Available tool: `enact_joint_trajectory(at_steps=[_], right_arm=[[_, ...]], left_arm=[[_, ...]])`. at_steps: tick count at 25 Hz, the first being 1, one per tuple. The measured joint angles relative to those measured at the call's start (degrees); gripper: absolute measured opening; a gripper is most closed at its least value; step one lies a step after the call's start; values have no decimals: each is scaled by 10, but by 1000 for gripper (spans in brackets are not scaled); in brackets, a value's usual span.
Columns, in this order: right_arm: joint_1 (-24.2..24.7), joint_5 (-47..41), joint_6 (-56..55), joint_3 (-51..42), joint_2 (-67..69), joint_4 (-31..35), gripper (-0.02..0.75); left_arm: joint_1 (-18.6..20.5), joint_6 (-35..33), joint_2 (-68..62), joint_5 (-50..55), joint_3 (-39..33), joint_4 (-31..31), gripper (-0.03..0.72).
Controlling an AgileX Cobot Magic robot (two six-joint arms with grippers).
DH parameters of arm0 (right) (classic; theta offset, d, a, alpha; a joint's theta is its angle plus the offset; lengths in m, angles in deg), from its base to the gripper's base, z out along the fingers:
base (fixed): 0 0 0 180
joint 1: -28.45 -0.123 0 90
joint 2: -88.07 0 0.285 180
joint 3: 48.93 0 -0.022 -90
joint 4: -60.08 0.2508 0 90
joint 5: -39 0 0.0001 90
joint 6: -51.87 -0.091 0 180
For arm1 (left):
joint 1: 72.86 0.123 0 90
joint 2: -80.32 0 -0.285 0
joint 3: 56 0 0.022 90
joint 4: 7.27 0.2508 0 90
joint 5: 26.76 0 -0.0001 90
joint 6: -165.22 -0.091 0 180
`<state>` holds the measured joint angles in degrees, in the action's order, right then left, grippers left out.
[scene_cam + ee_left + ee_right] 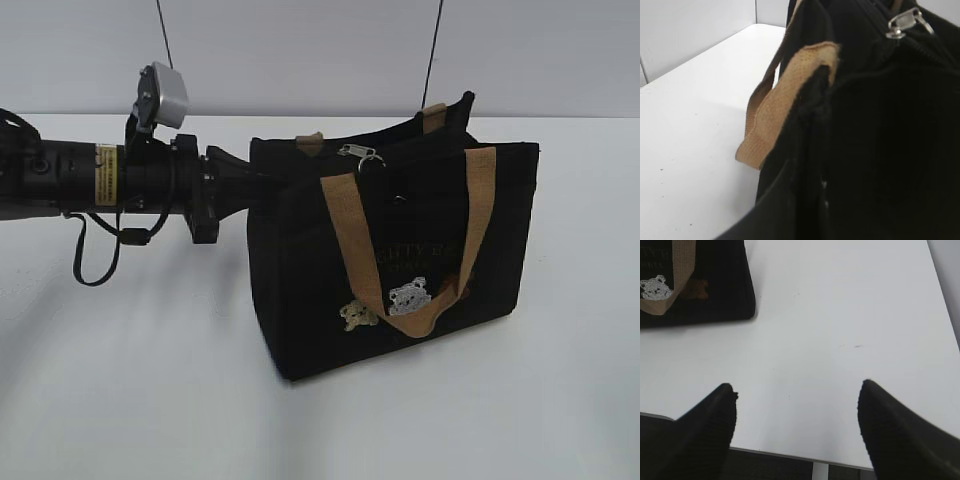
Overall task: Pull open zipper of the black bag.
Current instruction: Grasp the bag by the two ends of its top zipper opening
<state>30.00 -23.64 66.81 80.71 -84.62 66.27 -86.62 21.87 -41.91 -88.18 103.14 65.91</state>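
One gripper, my left (pixel 262 185), clamped on black bag (pixel 400 260) end wall; right gripper (pixel 795 430) wide, empty. Risk: bag slides when zipper (pixel 362 153) pulled.

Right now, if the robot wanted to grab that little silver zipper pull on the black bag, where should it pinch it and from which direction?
Probably the zipper pull by its tab and ring, which stick up from the top of the black bag near its left end. Coming from above looks best: the tan handle hangs just below in front.

Black left arm (pixel 120 175) with yellow label, looping cable, grey wrist camera (pixel 163 95).
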Motion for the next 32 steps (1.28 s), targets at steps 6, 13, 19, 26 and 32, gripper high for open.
enact_joint_trajectory(at_steps=[6,13,19,26,32], right_arm=[[0,0,0,0,0,0,575],[0,0,0,0,0,-1,575],[0,0,0,0,0,-1,575],[0,14,-12,26,55,35,575],[0,106,11,55,177,116,553]], left_arm=[[-1,0,0,-4,0,0,17],[-1,0,0,-10,0,20,16],[-1,0,0,-13,0,27,16],[-1,0,0,-19,0,41,15],[-1,0,0,-21,0,45,15]])
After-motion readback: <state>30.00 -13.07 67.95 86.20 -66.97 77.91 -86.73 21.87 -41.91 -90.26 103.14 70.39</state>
